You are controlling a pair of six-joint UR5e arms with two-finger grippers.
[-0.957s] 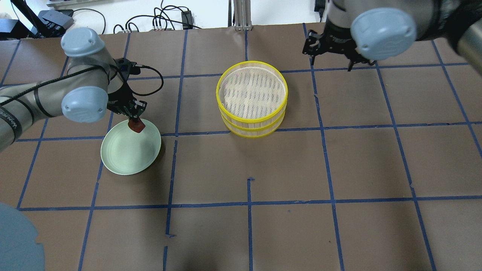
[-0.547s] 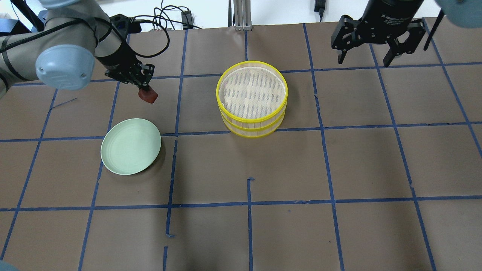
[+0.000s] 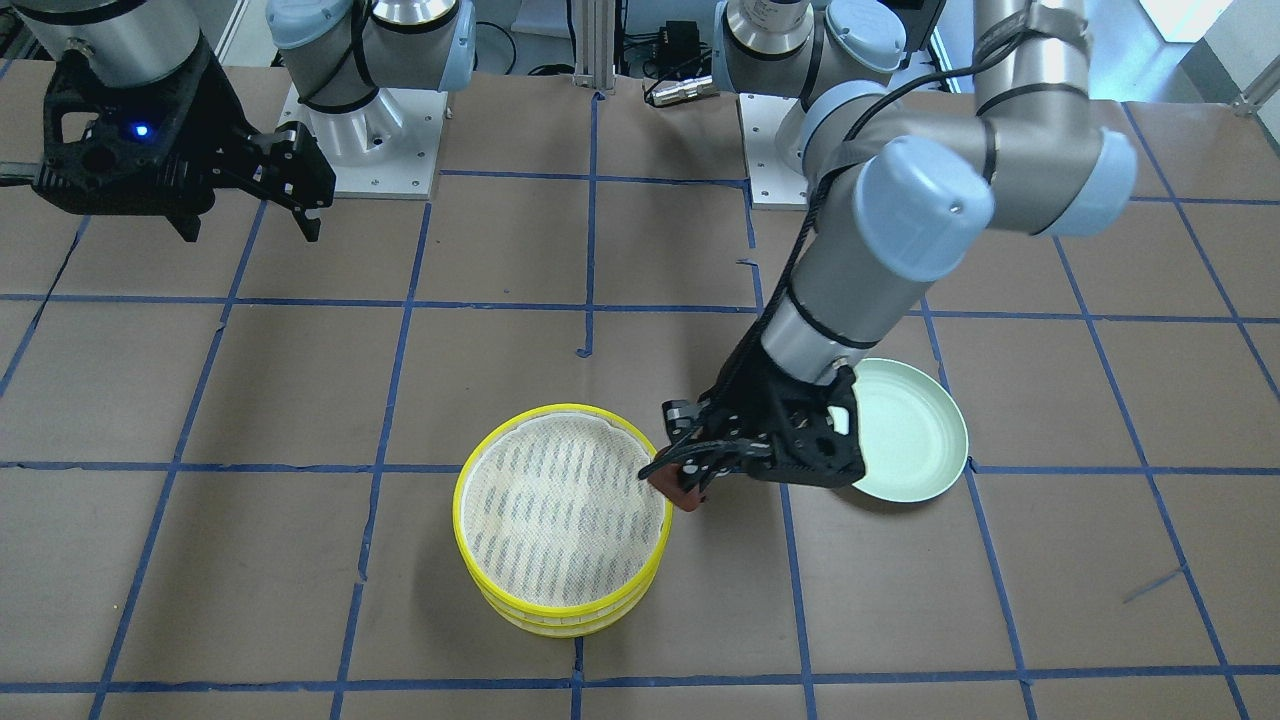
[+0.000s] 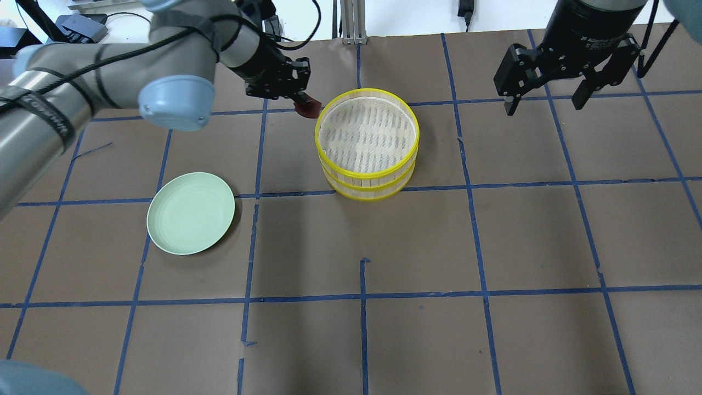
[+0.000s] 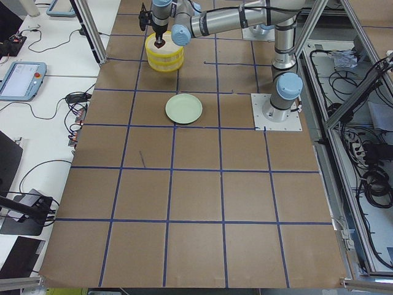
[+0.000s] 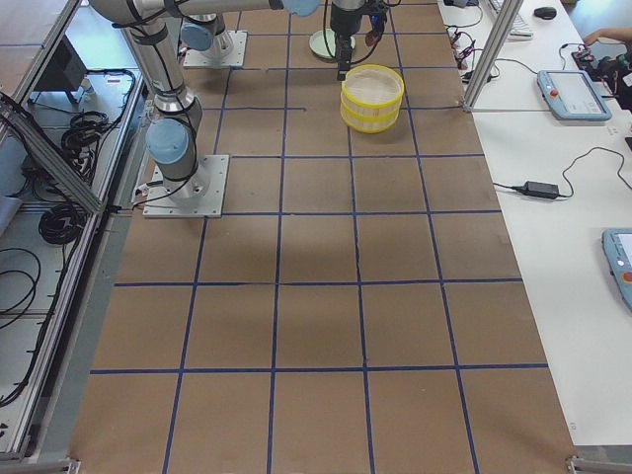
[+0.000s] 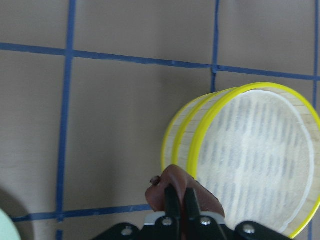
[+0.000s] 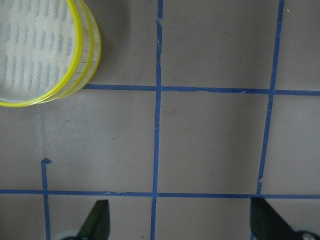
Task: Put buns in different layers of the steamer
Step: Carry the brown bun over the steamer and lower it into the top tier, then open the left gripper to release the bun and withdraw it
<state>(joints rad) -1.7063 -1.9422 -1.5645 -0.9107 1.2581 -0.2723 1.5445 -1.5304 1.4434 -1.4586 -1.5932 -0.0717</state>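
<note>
**Left gripper** (image 4: 303, 103): fingers pinch the reddish-brown bun (image 4: 310, 109), which hangs below them off the counter (image 4: 493, 247). The bun sits at the steamer's rim, on the side facing the counter's left edge, and is not yet over the mesh.

**Steamer** (image 4: 367, 184): two yellow-rimmed trays are stacked mid-width, toward the counter's far edge. The top tray's mesh shows nothing on it. The lower tray's contents are hidden.

**White bun**: it shows in no view.

**Right gripper** (image 4: 545, 104): fingers are spread and hold nothing. It is raised near the far right corner, well apart from the steamer.

**Pale green plate** (image 4: 164, 241): it lies toward the left edge, apart from both grippers.

**Handling, as judged:** the bun looks light and soft, and the wrist view suggests it bulges slightly around the fingers. It is likely to dent under hard pressure and may cling to a fingertip on release. A hold across its opposite sides, as now, with modest squeeze suits it. The trays look light and stiff and are best taken at the rim.
</note>
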